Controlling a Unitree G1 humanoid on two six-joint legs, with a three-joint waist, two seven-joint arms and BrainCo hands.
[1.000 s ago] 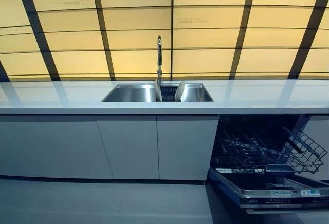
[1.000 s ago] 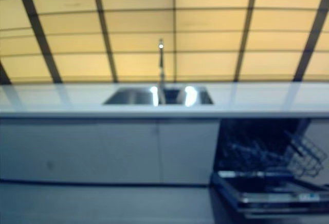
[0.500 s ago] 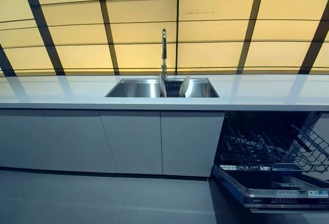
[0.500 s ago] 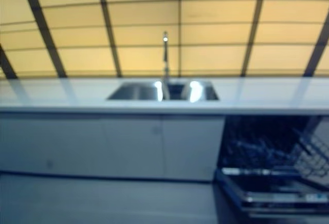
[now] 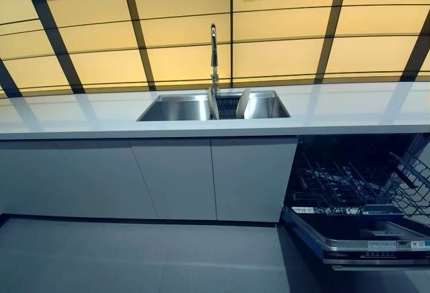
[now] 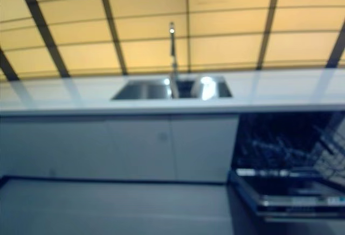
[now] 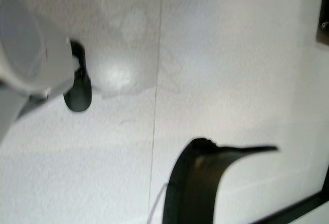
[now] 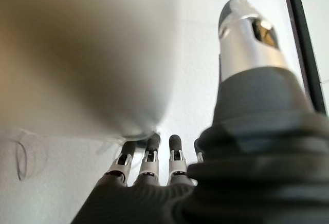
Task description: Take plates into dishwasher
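Nearest in, the right hand (image 8: 154, 178) hangs low at the robot's side, fingers straight and relaxed, thumb standing apart, holding nothing, with only floor (image 8: 205, 39) past it. The left hand shows in no view; its wrist camera sees mostly floor, but its fingers are spread open.

Out ahead and to the right, the dishwasher (image 5: 356, 205) stands open, door (image 5: 363, 239) dropped flat, the lower rack (image 5: 349, 189) pulled out and, as far as can be seen, empty. To its left runs a row of grey cabinets (image 5: 175, 175) under a pale counter (image 5: 80, 115).

Farther back, the sink (image 5: 181, 107) is set into the counter, and there are the plates (image 5: 242, 103), two of them on edge in a dark holder, just right of the faucet (image 5: 213, 54).

So this looks like the approach: nothing picked up yet. To do it well, I'd close in square to the sink, stopping left of the open door so the legs stay clear of it. Then reach over the counter edge, take one plate by its rim, lift it straight up out of the holder before swinging right.
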